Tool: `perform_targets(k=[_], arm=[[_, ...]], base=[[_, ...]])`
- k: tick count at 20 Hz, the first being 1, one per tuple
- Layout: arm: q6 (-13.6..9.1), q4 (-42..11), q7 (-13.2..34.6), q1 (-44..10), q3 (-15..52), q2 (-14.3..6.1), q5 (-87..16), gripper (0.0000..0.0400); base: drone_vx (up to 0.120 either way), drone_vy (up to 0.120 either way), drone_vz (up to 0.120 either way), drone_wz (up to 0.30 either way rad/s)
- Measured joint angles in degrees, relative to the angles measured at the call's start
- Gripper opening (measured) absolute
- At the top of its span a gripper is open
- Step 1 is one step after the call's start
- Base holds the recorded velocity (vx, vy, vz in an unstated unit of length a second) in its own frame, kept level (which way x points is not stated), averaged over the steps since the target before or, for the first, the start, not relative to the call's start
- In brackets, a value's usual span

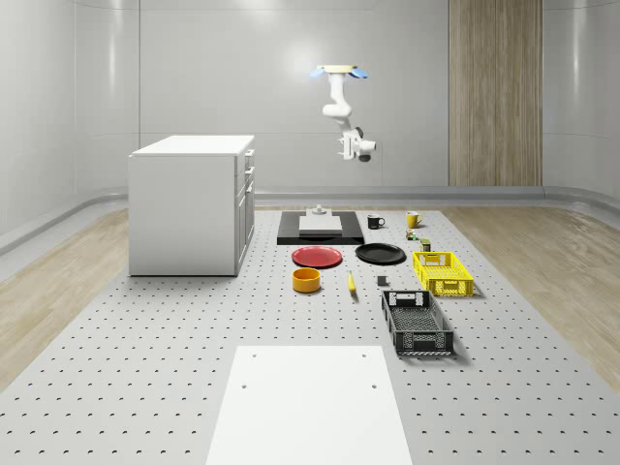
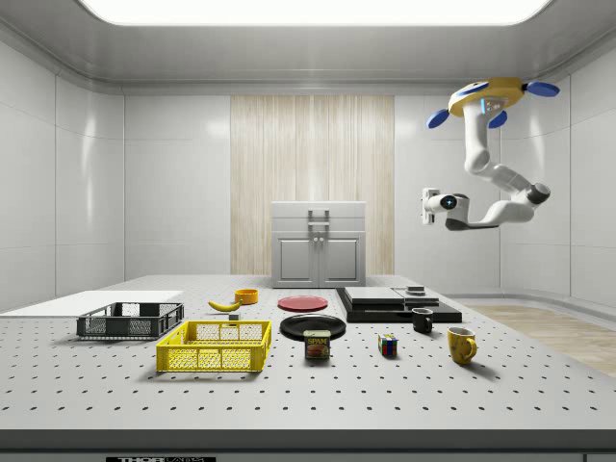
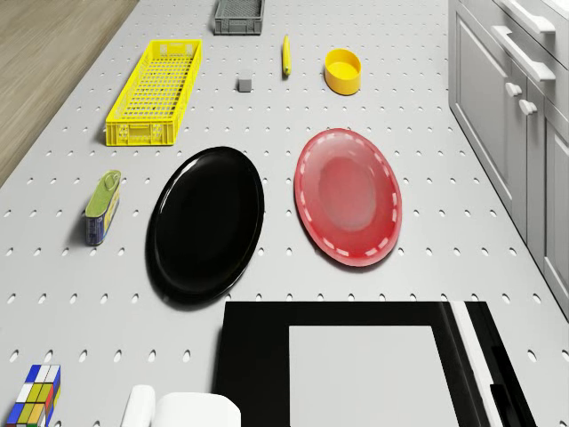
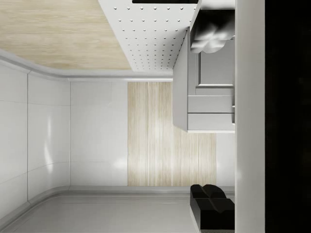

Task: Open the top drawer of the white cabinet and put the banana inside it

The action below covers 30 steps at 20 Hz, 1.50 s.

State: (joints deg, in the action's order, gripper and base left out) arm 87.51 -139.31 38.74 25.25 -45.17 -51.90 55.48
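approach step, drawer not yet touched; hovering high over the far end of the table.

white cabinet (image 1: 192,203) off to the whole-scene view's left of the gripper (image 1: 347,148), top drawer (image 1: 249,155) shut, roughly level with the gripper but well apart. drone (image 1: 339,71) airborne above the black slab (image 1: 320,231), arm bent, gripper turned toward the cabinet front. red plate (image 3: 348,197) and black plate (image 3: 206,221) far beneath, nearer the camera than the slab. banana (image 3: 286,54) lying flat on the table, well below and well apart, just beside the orange bowl (image 3: 342,71). next move judged: close on the top drawer handle, then pull. finger state: cannot tell; handle detail hard to make out, cabinet cut off in the wrist view.
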Motion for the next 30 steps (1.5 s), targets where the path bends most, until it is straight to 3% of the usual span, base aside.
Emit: perform_targets(k=[4, 30], arm=[[1.04, -0.14, 0.6, 1.22, -0.55, -1.03, -0.73, 0.04], [6.73, -0.9, 4.23, 7.57, -3.11, -6.93, -5.13, 0.04]], base=[[0.12, -0.12, 0.11, 0.0], [0.12, -0.12, 0.0, 0.0]])
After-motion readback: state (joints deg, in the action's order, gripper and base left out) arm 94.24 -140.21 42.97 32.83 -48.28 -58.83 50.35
